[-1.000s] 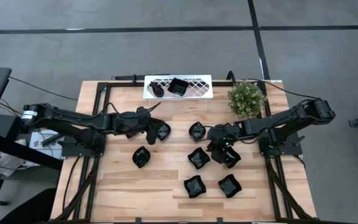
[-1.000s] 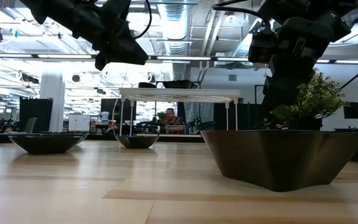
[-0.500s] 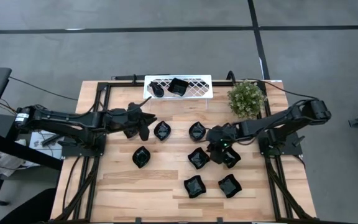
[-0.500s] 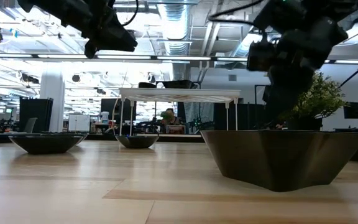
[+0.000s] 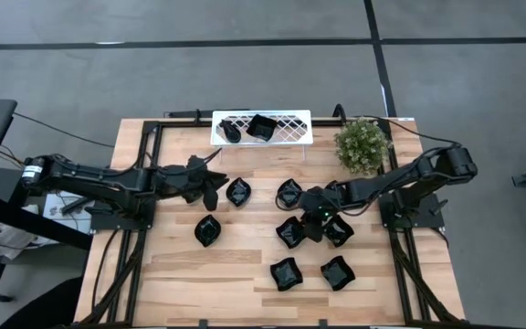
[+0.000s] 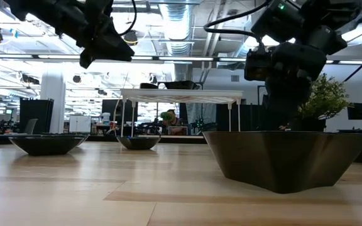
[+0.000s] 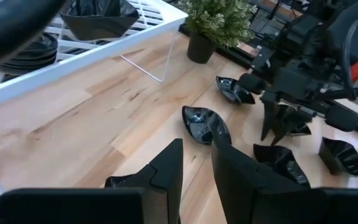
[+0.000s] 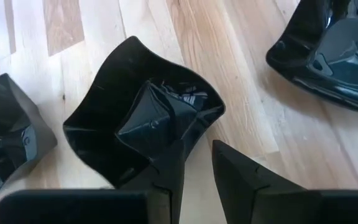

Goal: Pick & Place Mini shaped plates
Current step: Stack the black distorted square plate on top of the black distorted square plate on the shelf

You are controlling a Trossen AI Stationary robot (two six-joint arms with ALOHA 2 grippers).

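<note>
Open-plan lab or office: exposed ceiling ducts (image 6: 181, 28), strip lights, rows of dark desks, wooden counter (image 5: 245, 265) on grey concrete floor (image 5: 245, 73).

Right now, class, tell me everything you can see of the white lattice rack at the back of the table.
The white lattice rack is a flat rectangular wire grid of diamond mesh, seemingly coated metal, standing level on thin white legs on the pale wooden table at its far edge, beside the small potted green plant. On its grid lie small glossy black plates, a rounded stack and a squarer one next to it. Neither gripper touches it.
</note>
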